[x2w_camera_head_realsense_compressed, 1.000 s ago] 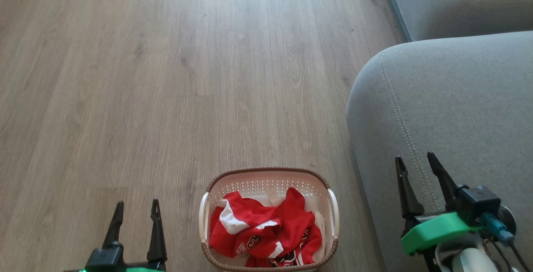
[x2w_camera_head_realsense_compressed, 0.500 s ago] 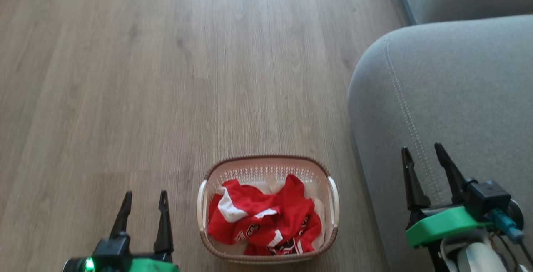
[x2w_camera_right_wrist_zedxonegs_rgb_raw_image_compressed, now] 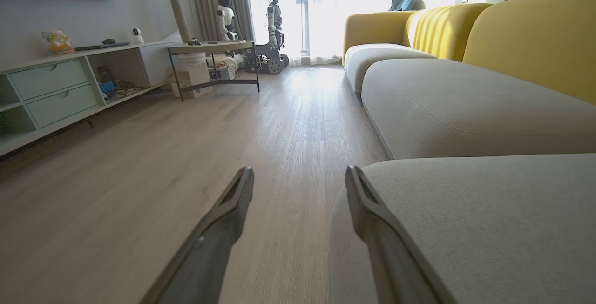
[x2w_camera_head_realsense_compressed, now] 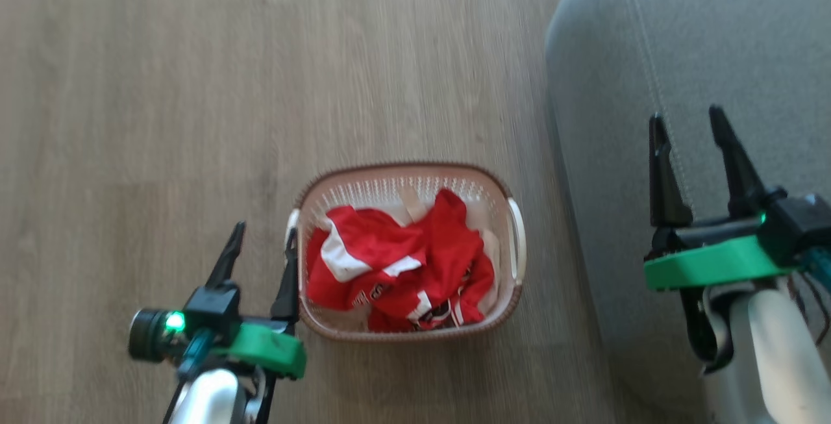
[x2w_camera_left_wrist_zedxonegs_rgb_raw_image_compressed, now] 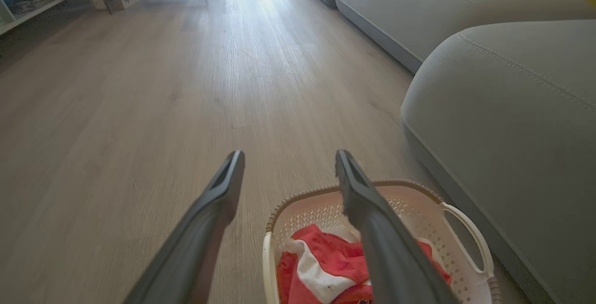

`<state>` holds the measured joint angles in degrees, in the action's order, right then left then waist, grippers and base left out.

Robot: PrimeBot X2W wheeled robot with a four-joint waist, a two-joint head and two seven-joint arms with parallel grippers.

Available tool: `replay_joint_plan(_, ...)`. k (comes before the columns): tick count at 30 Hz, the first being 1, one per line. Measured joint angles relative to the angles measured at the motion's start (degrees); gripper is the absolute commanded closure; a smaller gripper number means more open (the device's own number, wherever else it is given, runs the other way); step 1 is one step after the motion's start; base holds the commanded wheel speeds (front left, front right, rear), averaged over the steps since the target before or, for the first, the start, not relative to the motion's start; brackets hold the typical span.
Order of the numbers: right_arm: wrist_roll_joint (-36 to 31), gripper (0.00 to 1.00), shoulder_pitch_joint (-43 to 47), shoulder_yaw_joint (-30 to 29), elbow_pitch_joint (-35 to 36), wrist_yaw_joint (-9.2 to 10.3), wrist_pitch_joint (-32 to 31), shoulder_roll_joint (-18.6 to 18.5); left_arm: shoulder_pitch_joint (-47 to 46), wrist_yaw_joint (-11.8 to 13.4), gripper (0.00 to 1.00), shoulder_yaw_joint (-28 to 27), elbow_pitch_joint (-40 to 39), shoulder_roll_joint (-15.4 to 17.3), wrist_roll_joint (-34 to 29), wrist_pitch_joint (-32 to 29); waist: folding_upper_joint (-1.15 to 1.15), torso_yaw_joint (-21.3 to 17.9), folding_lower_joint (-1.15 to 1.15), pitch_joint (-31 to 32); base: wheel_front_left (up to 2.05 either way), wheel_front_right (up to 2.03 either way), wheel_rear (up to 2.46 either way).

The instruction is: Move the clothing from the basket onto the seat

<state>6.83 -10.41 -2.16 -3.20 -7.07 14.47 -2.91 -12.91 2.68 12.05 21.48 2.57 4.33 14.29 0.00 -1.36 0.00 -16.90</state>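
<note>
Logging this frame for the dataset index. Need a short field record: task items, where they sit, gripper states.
clothing: red with white trim, bunched inside the basket
basket: on the wood floor, beside the seat with a strip of floor between
seat: grey cushion, at the robot's right
left gripper: open, holding nothing, by the basket's left rim
right gripper: open, holding nothing, above the seat's edge
status: no garment gripped yet

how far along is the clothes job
Nothing is done: the red white-trimmed sports garments lie in the cream perforated plastic basket. In hand: nothing; the left tool hangs open at the basket's edge, the right tool open over the grey fabric sofa cushion. Left: grasping and moving them.
</note>
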Motion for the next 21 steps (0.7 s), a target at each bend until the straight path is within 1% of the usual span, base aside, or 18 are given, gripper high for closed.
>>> replay_joint_plan(5, -0.2, 0.0, -4.1, 0.2, 1.6, 0.0, 0.0, 0.0, -6.1, -2.2, 0.0, 3.3, 8.7, 0.1, -2.2, -0.1, 0.0, -1.5, 0.0, -5.6, 0.0, 0.0, 0.0)
replay_joint_plan(13, 1.1, 0.0, -9.4, 1.9, 5.4, 0.0, 0.2, 0.0, -15.3, -3.8, 0.0, 6.5, 21.5, 1.0, -5.2, -0.2, 0.0, -5.0, 0.0, -13.6, 0.0, 0.0, 0.0)
replay_joint_plan(17, 2.0, 0.0, -10.5, 2.6, 6.7, 0.0, 0.2, 0.0, -18.7, -4.7, 0.0, 8.0, 27.5, 1.5, -6.4, -0.2, 0.0, -7.0, 0.0, -16.9, 0.0, 0.0, 0.0)
replay_joint_plan(21, 2.7, 0.0, -10.8, 3.5, 7.5, 0.0, 0.2, 0.0, -21.2, -5.1, 0.0, 9.6, 32.4, 1.9, -7.6, -0.2, 0.0, -8.9, 0.01, -19.5, 0.0, 0.0, 0.0)
